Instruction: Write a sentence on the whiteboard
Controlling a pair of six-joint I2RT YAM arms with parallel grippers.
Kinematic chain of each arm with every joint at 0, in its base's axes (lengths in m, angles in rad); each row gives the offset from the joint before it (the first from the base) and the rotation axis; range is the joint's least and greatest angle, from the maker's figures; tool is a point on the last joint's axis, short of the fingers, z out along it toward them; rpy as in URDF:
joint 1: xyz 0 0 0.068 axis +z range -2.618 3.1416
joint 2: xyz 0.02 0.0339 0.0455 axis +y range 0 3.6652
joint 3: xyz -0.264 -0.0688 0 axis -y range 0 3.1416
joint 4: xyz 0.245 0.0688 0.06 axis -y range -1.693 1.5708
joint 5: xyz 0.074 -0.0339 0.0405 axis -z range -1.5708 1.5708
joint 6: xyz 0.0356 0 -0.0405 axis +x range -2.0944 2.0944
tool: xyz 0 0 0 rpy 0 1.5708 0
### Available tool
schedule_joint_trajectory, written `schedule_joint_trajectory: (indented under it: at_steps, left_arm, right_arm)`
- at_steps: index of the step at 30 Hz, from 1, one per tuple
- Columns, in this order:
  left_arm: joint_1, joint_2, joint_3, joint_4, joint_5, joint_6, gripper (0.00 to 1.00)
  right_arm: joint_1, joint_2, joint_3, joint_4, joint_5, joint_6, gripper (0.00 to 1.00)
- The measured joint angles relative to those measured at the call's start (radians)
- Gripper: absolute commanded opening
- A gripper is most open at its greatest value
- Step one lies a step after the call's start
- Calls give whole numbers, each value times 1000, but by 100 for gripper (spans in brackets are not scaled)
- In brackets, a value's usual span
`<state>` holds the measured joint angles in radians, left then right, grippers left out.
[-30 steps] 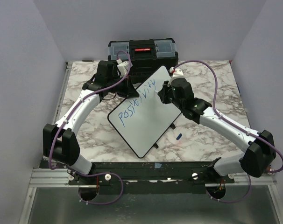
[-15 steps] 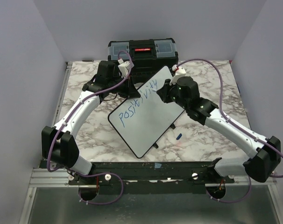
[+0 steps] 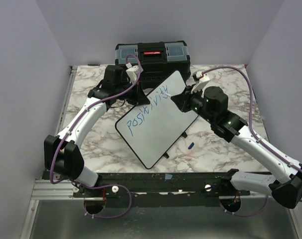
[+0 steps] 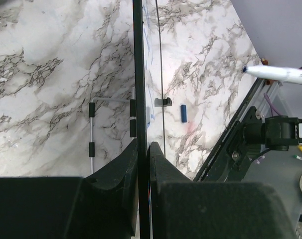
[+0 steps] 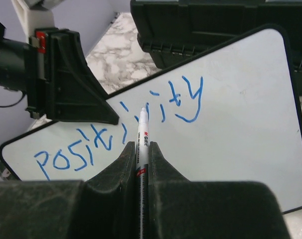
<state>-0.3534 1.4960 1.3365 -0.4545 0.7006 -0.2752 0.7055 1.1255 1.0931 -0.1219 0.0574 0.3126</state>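
Overhead, marbled tabletop (image 3: 216,152), tilted whiteboard (image 3: 158,130), lavender walls (image 3: 26,59)

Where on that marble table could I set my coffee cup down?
Best is the bare table at the front left, between the left arm and the whiteboard. The back right corner beside the toolbox is bare too. Crowded: the back middle, where whiteboard, toolbox and left arm bunch up, and front right around the small blue cap.
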Motion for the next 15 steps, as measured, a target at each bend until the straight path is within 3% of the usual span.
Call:
schedule_joint_trajectory:
  at_steps: [15]
  left_arm:
    - [0,3,0,0,-36,-17,0]
  right_arm:
    - [0,11,-93,-9,-87,1,1]
